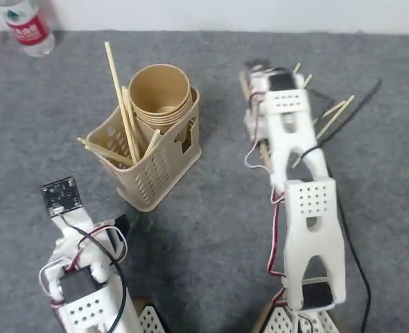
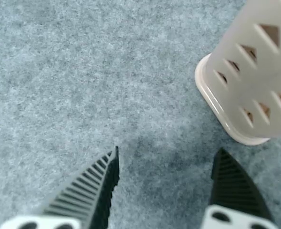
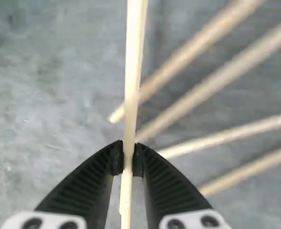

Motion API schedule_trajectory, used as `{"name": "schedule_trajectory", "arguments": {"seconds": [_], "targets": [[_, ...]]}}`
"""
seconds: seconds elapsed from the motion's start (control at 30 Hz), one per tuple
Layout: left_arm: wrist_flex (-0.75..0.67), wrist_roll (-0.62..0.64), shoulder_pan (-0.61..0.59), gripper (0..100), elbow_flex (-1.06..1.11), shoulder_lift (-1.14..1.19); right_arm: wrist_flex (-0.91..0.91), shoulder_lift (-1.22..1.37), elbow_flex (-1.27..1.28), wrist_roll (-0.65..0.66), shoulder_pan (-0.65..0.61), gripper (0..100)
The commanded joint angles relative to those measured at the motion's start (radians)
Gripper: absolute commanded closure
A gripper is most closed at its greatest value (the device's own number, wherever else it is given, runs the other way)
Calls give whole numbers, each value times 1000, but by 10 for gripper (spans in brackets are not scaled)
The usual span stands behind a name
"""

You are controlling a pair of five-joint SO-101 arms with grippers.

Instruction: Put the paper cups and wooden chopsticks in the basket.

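Two chopsticks clamped between right gripper (image 3: 127, 158) jaws.

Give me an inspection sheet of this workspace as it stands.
Surface: grey carpet.
Job's things: basket holds stacked paper cups and several chopsticks; loose chopsticks lie by the right arm.
Clutter: plastic bottle at the far corner.
Grippers: left gripper open over carpet beside the basket; right gripper shut on two chopsticks.
Cables: black cable beside the right arm.
Surroundings: pale wall behind.
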Motion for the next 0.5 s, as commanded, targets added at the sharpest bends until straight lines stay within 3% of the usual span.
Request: {"name": "schedule_trajectory", "arguments": {"seconds": [0.0, 0.23, 0.47], "targets": [[-2, 9, 17, 702, -4, -77, 111, -140, -255, 17, 7, 992], [-2, 9, 17, 702, -4, -77, 110, -372, -382, 17, -41, 992], [-2, 9, 17, 702, -4, -77, 117, -636, -319, -35, -243, 992]]}}
